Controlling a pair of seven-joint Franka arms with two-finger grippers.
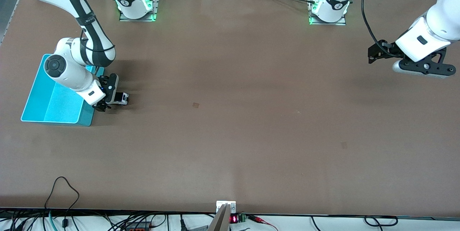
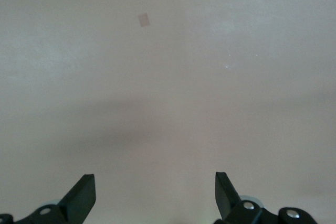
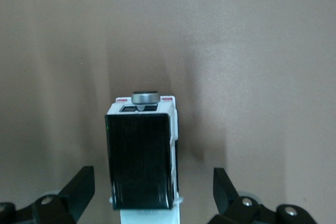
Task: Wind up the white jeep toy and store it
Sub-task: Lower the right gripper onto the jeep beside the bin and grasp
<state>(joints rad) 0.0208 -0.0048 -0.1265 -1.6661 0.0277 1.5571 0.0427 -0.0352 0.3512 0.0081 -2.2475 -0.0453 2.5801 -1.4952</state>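
One white jeep toy (image 1: 121,98) sits on the table at the middle left of the front view, just beside the one turquoise bin (image 1: 54,103), on the side toward the left arm's end. The right gripper (image 1: 107,96) is at the jeep, its fingers (image 3: 79,192) spread on either side with gaps, not pinching it. The left gripper (image 1: 373,53) waits spread over bare table at the upper right. The brown table (image 1: 230,134) carries two small square marks (image 1: 196,105). Cables (image 1: 61,195) run along the bottom edge.
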